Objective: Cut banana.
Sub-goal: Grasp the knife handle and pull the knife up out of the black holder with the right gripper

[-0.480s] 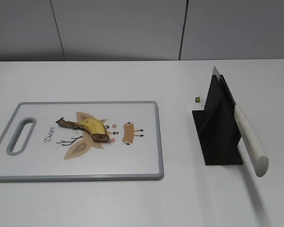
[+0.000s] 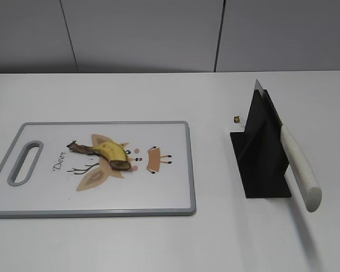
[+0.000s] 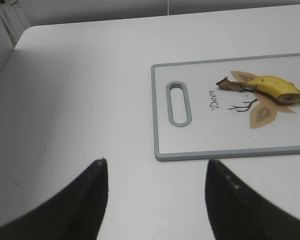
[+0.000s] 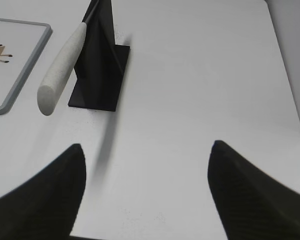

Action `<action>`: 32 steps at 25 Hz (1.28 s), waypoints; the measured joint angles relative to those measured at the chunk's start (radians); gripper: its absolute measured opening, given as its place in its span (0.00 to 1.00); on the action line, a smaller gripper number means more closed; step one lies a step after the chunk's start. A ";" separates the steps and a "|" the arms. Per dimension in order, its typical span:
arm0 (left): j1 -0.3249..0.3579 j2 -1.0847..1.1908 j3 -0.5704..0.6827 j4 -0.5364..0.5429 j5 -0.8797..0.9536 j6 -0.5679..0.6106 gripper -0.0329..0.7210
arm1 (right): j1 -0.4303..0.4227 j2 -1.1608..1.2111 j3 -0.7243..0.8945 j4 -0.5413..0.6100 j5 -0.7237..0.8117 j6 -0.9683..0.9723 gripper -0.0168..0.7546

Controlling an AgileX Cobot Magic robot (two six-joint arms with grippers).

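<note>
A short yellow banana piece with a dark stem (image 2: 105,153) lies on a white cutting board with a grey rim (image 2: 175,187); both show in the left wrist view, the banana (image 3: 270,89) and the board (image 3: 162,135). A knife with a white handle (image 2: 299,165) rests in a black stand (image 2: 259,156); the right wrist view shows the handle (image 4: 62,67) and the stand (image 4: 101,65). My left gripper (image 3: 155,167) is open and empty over bare table left of the board. My right gripper (image 4: 147,152) is open and empty, right of the stand. Neither gripper shows in the exterior view.
A small dark object (image 2: 237,119) lies on the table behind the knife stand. The white table (image 2: 215,238) meets a grey panelled wall at the back. The table's left edge shows in the left wrist view (image 3: 12,55).
</note>
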 joint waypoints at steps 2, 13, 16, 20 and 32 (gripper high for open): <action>0.000 0.000 0.000 0.000 0.000 0.000 0.83 | 0.000 0.000 0.000 0.000 0.000 0.000 0.77; 0.000 0.000 0.000 0.000 0.000 0.000 0.82 | 0.000 0.000 0.000 0.000 0.000 0.000 0.76; 0.000 0.000 0.000 0.000 0.000 0.000 0.82 | 0.000 0.000 0.000 0.000 0.000 0.000 0.76; 0.000 0.000 0.000 0.000 0.000 0.000 0.82 | 0.000 0.000 0.000 0.000 0.000 0.000 0.76; 0.000 0.000 0.000 0.000 0.000 0.000 0.81 | 0.000 0.337 -0.222 0.041 0.054 0.031 0.73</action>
